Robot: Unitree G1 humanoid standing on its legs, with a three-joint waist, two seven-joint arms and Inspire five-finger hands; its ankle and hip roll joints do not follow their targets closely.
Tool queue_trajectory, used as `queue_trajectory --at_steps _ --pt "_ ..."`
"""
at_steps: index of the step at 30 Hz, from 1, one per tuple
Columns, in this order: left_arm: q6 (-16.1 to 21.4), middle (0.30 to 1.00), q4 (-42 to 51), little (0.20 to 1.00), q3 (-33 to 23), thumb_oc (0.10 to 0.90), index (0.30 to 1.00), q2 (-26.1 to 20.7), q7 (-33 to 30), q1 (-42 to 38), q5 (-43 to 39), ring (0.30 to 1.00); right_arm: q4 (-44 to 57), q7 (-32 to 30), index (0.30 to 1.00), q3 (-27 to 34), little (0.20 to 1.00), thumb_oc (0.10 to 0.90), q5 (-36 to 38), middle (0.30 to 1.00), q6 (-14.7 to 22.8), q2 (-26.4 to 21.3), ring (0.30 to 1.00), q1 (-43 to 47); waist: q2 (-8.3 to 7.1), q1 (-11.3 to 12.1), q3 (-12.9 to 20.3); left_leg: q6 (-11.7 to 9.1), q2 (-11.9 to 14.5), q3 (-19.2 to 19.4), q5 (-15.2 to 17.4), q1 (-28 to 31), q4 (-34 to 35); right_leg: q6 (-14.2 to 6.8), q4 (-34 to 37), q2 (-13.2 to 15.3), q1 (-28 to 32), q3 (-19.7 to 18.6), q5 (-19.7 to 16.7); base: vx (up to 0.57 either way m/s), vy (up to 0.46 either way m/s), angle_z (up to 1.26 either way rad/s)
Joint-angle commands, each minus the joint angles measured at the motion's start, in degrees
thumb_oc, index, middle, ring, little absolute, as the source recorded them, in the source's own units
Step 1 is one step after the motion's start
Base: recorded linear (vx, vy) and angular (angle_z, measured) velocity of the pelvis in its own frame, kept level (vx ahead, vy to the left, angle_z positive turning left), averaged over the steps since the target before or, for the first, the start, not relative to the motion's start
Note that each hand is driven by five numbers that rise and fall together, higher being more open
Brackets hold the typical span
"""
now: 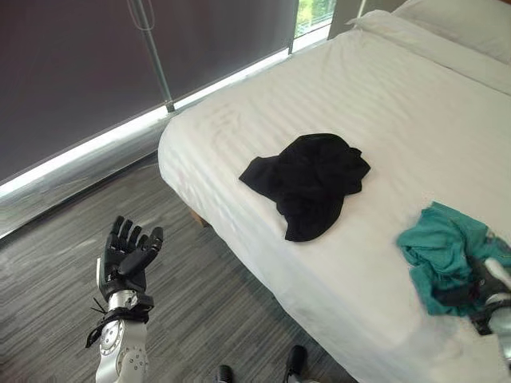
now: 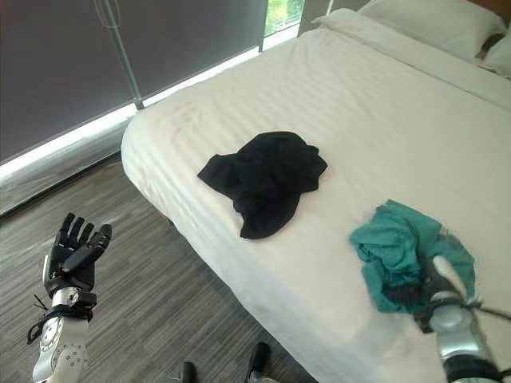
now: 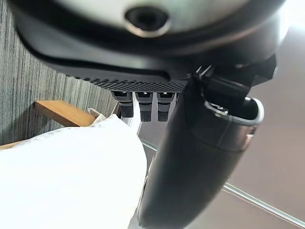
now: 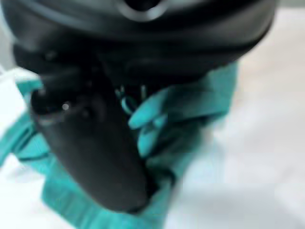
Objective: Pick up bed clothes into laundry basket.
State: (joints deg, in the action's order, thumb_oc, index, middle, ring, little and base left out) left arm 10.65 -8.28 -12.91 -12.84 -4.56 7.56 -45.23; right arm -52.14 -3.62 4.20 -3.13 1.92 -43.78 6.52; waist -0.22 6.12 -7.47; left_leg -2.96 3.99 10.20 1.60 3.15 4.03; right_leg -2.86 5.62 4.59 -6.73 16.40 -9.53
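Observation:
A black garment [image 1: 311, 179] lies crumpled on the white bed [image 1: 231, 136], a little in from its near edge. A teal garment [image 1: 439, 247] is bunched up near the bed's right front. My right hand [image 2: 437, 291] rests in it. The right wrist view has the thumb [image 4: 90, 157] pressed into the teal cloth [image 4: 190, 109], folds gathered between thumb and fingers. My left hand [image 1: 128, 255] is raised over the floor to the left of the bed, palm facing the bed and fingers straight, holding nothing. I see no laundry basket.
Pillows [image 1: 463, 20] lie at the bed's far right end. A dark window blind [image 1: 96, 64] and a sill line the left side. Grey wood-pattern floor [image 1: 207, 311] runs between window and bed. A wooden bed leg [image 3: 62, 112] shows under the mattress.

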Motion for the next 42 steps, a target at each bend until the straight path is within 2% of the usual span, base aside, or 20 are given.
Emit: queue_trajectory --at_steps 1,2,4,9,10,11,18,25,27,28,30,31,32,34,35,36,37,40,41,42 --pt "4.1 0.9 6.0 0.9 -3.8 0.8 0.9 -3.2 0.9 -3.2 -0.7 0.9 -12.2 0.7 0.9 -1.6 0.9 0.8 0.7 0.9 -2.9 -0.1 0.9 2.2 0.29 1.0 -1.7 -3.8 -0.1 -3.8 -6.4 -5.3 1.0 -6.1 -0.6 3.2 8.6 4.7 8.0 0.02 -0.025 0.34" --pt "4.6 0.9 6.6 0.9 -7.0 0.8 0.9 -2.3 0.3 -0.4 -1.6 0.9 -17.0 0.8 0.9 -2.5 0.9 0.8 -1.2 0.9 -3.8 5.4 0.9 0.2 2.01 1.8 -2.0 -3.9 -0.8 -4.9 -6.7 -6.4 1.0 -6.1 -0.6 3.8 8.0 5.7 8.1 0.02 -0.026 0.38" --pt "5.6 0.9 6.0 0.9 -10.3 0.8 0.9 -1.2 -0.3 1.0 -2.7 0.9 -17.2 1.2 0.9 -1.9 0.9 0.8 -1.4 0.9 -4.1 7.3 0.9 -1.6 2.81 2.2 -1.9 -4.0 -1.0 -5.1 -7.0 -7.1 1.0 -6.1 -0.6 4.1 7.6 6.1 8.2 0.04 -0.023 0.2" --pt "6.5 0.9 4.9 0.9 -11.4 0.8 0.9 -0.3 -1.3 1.1 -4.1 0.9 -15.5 0.5 0.9 0.1 0.9 0.8 0.8 0.9 -4.0 6.3 0.9 -2.5 3.48 2.1 -1.7 -4.2 -1.1 -5.3 -7.1 -7.5 1.0 -6.0 -0.6 4.0 7.3 6.2 8.6 0.04 -0.016 0.12" --pt "6.8 0.9 5.1 0.9 -10.7 0.8 0.9 -0.3 -1.7 0.5 -4.2 0.9 -15.0 0.0 0.582 0.6 0.582 0.588 2.2 0.582 -3.8 5.7 0.582 -2.1 3.49 2.0 -1.7 -4.3 -0.9 -5.2 -7.0 -7.3 1.0 -6.0 -0.6 3.9 7.3 6.2 8.7 0.02 -0.018 0.11" --pt "6.9 0.9 5.2 0.9 -10.2 0.8 0.9 -0.5 -1.9 -0.1 -4.0 0.9 -15.2 0.1 0.3 0.9 0.3 0.4 3.3 0.3 -3.6 5.4 0.3 -1.9 3.45 1.9 -1.8 -4.2 -0.9 -5.3 -7.0 -7.2 1.0 -5.9 -0.6 3.7 7.5 6.1 8.9 0.03 -0.031 0.02" --pt "6.9 0.9 7.0 0.9 -7.4 0.8 0.9 1.2 -3.6 -4.2 -3.8 0.9 -7.0 -1.2 0.3 4.1 0.3 0.4 8.3 0.3 -2.0 5.1 0.3 -4.1 2.03 -0.2 -1.9 -4.3 -0.2 -5.3 -6.7 -5.6 1.0 -5.3 -0.6 2.8 9.5 6.3 10.1 0.02 -0.041 0.01" --pt "6.1 0.9 5.2 0.9 -7.8 0.8 0.9 -1.3 -5.8 -8.6 -1.6 0.9 5.7 -1.5 0.3 7.9 0.3 0.4 5.0 0.3 -2.8 7.4 0.3 -13.1 2.28 -3.3 -2.5 -4.6 0.7 -5.7 -6.3 -3.9 1.0 -3.6 -1.0 1.6 11.3 5.7 11.6 -0.01 -0.035 0.02" --pt "4.1 0.9 3.5 0.9 -8.5 0.8 0.9 -7.6 -5.1 -10.6 3.5 0.9 11.0 0.3 0.3 8.8 0.3 0.4 4.0 0.3 -3.0 6.7 0.3 -15.1 1.77 -4.6 -3.9 -4.9 1.5 -4.8 -4.3 -4.0 -7.4 -2.5 -2.1 1.1 12.4 3.4 12.8 -0.03 -0.066 -0.01" --pt "4.1 0.9 3.3 0.9 -8.5 0.8 0.9 -7.7 -5.1 -10.8 3.5 0.9 11.0 0.3 0.3 8.9 0.3 0.4 4.0 0.3 -3.1 6.8 0.3 -15.1 1.7 -4.5 -3.9 -4.8 1.6 -4.8 -4.2 -4.6 -8.0 -2.4 -2.1 1.1 12.1 3.4 12.6 -0.06 -0.068 -0.13" --pt "2.4 0.9 1.9 0.9 -7.9 0.8 0.9 -14.2 -3.8 -12.5 8.4 0.9 13.5 1.5 0.3 8.7 0.3 0.4 3.1 0.3 -3.1 5.8 0.3 -15.3 1.36 -4.8 -5.2 -5.5 2.3 -5.1 -5.7 -7.8 -17.5 -1.5 -1.8 0.0 13.1 1.4 12.9 -0.05 -0.079 -0.43" --pt "1.8 0.9 1.6 0.9 -7.1 0.8 0.9 -17.1 -3.5 -13.7 9.0 0.9 15.0 1.7 0.3 8.3 0.3 0.4 2.8 0.3 -3.1 4.9 0.3 -14.7 0.97 -4.6 -6.1 -6.0 2.3 -6.7 -7.4 -10.0 -23.3 -1.2 -1.4 -0.4 13.9 0.2 13.0 -0.09 -0.037 -0.75" --pt "1.3 0.9 0.9 0.9 -3.6 0.8 0.9 -21.2 -1.7 -17.1 8.0 0.9 15.7 1.4 0.3 7.3 0.3 0.4 4.4 0.3 -3.2 4.1 0.3 -11.7 0.36 -3.8 -6.8 -5.5 0.3 -12.7 -8.3 -13.5 -29.1 -1.3 -1.2 -0.8 13.8 -3.1 13.1 -0.08 -0.011 -0.79" --pt "0.9 0.9 0.3 0.9 -2.7 0.8 0.9 -22.7 -1.0 -18.0 8.6 0.9 15.5 1.9 0.3 6.6 0.3 0.4 4.8 0.3 -3.2 3.8 0.3 -10.5 0.17 -3.6 -6.5 -5.1 -0.2 -14.1 -7.9 -14.6 -28.1 -1.6 -1.1 -0.6 13.6 -4.3 12.7 0.06 0.052 -1.12" --pt "-1.2 0.9 0.0 0.9 0.6 0.8 0.9 -27.6 2.0 -19.2 10.4 0.9 16.2 3.2 0.3 5.9 0.3 0.4 5.4 0.3 -3.3 3.1 0.3 -9.3 -0.03 -3.8 -6.2 -4.8 2.0 -14.7 -6.3 -14.8 -23.0 -2.7 -1.2 -0.7 14.7 -6.5 13.5 0.14 0.065 -1.31" --pt "-1.2 0.9 -0.2 0.9 0.8 0.8 0.9 -27.7 2.1 -19.4 10.3 0.9 16.3 3.2 0.3 6.0 0.3 0.4 5.4 0.3 -3.4 3.2 0.3 -9.4 -0.19 -3.6 -6.2 -4.8 2.0 -14.5 -6.8 -14.6 -22.4 -2.7 -1.1 -0.6 14.6 -6.6 13.3 0.25 0.18 -1.12" --pt "-1.9 0.9 2.4 0.9 4.2 0.8 0.9 -29.6 4.1 -21.2 12.2 0.9 16.9 4.1 0.3 6.0 0.3 0.4 5.1 0.3 -3.1 2.3 0.3 -9.5 0.19 -4.7 -5.3 -5.2 4.8 -14.7 -7.4 -14.4 -14.6 -3.3 -1.7 -0.7 15.3 -7.4 14.1 0.13 0.119 -0.42" --pt "-2.8 0.9 2.7 0.9 7.1 0.8 0.9 -30.1 5.6 -22.8 12.5 0.9 17.5 4.5 0.3 6.1 0.3 0.4 4.8 0.3 -3.2 1.8 0.3 -9.7 0.38 -4.5 -5.4 -5.5 5.6 -14.6 -9.3 -12.9 -9.6 -3.5 -1.9 -0.7 15.9 -8.4 14.7 0.19 0.169 -0.3" --pt "-3.6 0.9 2.5 0.9 14.1 0.8 0.9 -31.2 7.9 -29.4 11.4 0.9 17.6 3.8 0.3 5.6 0.3 0.4 4.5 0.3 -2.8 1.5 0.3 -9.0 0.95 -5.7 -4.8 -7.1 6.9 -13.4 -12.8 -13.2 -5.0 -4.3 -1.8 -0.2 17.9 -9.5 15.9 0.22 0.284 -0.33" --pt "-3.6 0.9 2.7 0.9 15.5 0.8 0.9 -31.0 8.9 -30.4 10.7 0.9 18.3 4.1 0.3 5.2 0.3 0.4 4.2 0.3 -3.0 2.0 0.3 -8.5 0.98 -5.8 -4.2 -6.7 6.9 -12.8 -11.2 -12.5 -5.6 -4.7 -2.0 0.2 18.1 -10.2 16.3 0.23 0.288 -0.38"
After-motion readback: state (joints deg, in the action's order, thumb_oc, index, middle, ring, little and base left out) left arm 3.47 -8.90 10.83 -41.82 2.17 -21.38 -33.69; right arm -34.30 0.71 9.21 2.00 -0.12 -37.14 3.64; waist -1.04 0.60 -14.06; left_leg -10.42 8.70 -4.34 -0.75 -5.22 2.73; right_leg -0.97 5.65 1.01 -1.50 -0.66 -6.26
